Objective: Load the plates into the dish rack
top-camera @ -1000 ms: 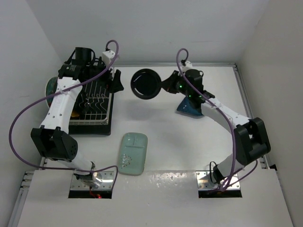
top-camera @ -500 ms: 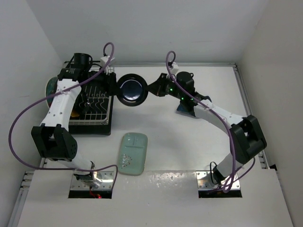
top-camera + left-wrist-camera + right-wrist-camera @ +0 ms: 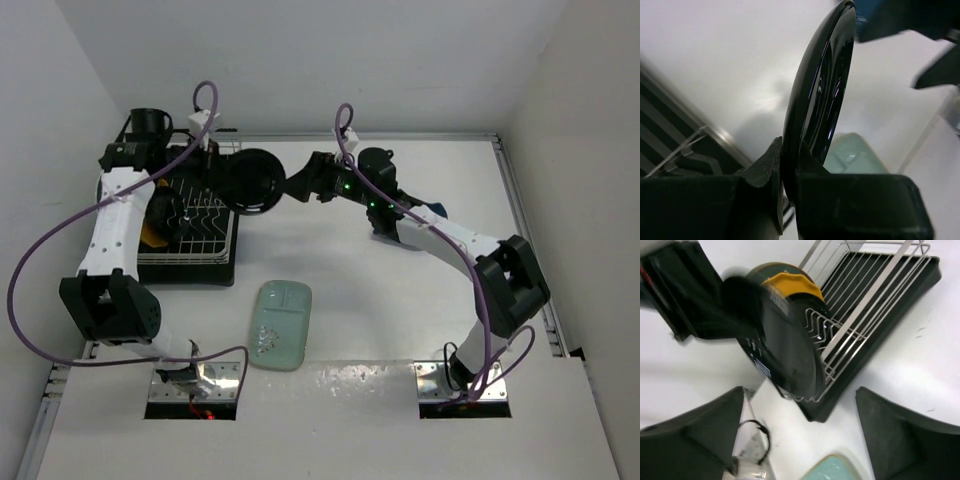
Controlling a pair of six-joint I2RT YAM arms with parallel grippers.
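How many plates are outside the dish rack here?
3: a black plate in the left gripper beside the rack, the mint tray flat on the table, a blue plate mostly hidden under the right arm. Others may be hidden.

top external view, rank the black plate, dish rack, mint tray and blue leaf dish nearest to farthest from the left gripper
1. black plate: clamped in the left gripper
2. dish rack: right beside it, on the left
3. mint tray: centre, toward the near edge
4. blue leaf dish: right side, partly hidden

Black plate (image 3: pixel 250 180), tilted — beside rack (image 3: pixel 198 228)
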